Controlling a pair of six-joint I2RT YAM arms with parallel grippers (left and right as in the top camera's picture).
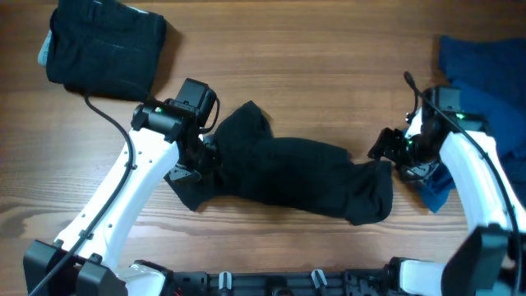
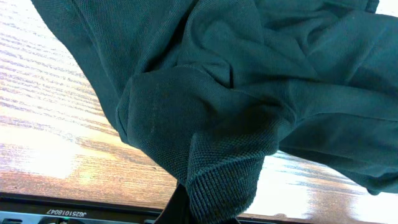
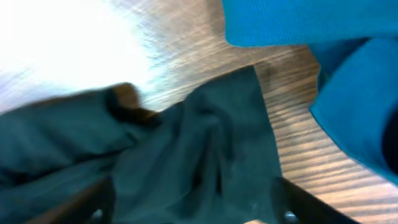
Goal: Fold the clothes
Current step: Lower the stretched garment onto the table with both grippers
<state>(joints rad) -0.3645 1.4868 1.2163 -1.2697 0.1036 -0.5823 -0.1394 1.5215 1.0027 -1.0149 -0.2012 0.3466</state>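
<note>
A crumpled black garment (image 1: pixel 296 177) of the clothes lies stretched left to right across the middle of the table. My left gripper (image 1: pixel 207 154) is shut on its left part; in the left wrist view a ribbed hem (image 2: pixel 221 186) hangs pinched in the jaws. My right gripper (image 1: pixel 385 150) stands open at the garment's right end. In the right wrist view its fingers (image 3: pixel 292 202) are spread wide, with loose black cloth (image 3: pixel 199 162) lying between them on the wood. No white chest mark shows.
A folded black garment (image 1: pixel 103 45) sits at the back left corner. Blue clothes (image 1: pixel 485 74) are heaped at the back right, and a blue piece (image 1: pixel 436 193) reaches under my right arm. A black rail (image 1: pixel 288 284) runs along the front edge.
</note>
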